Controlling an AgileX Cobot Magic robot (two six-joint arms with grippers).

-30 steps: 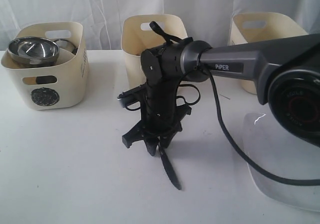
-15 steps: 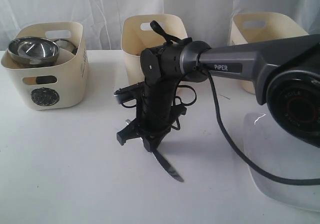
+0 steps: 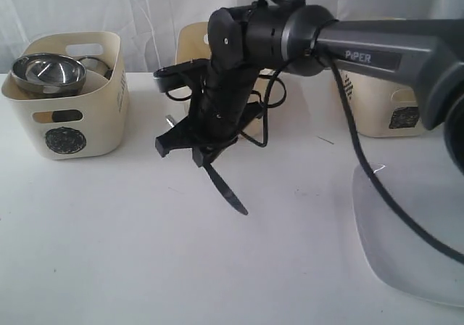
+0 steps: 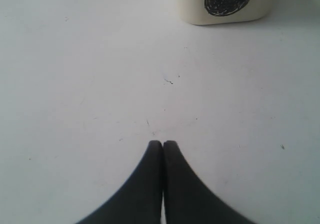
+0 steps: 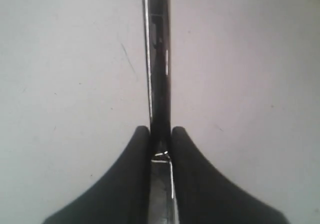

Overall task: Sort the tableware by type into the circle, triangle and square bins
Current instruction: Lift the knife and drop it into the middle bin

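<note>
Only the left wrist view shows the left pincer [image 4: 163,144] together; the right pincer [image 5: 160,130] clamps the knife [image 5: 159,59].

Three bins [image 3: 65,118] [image 3: 188,49] [image 3: 373,111]; two steel bowls [image 3: 47,71]; one knife [image 3: 226,191]; one plate [image 3: 406,252].

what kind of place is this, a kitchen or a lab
Most likely a robot test bench in a lab, not a kitchen: a bare white table, a plain white curtain behind it, cream bins marked with shapes, and a robot arm holding a knife.
</note>
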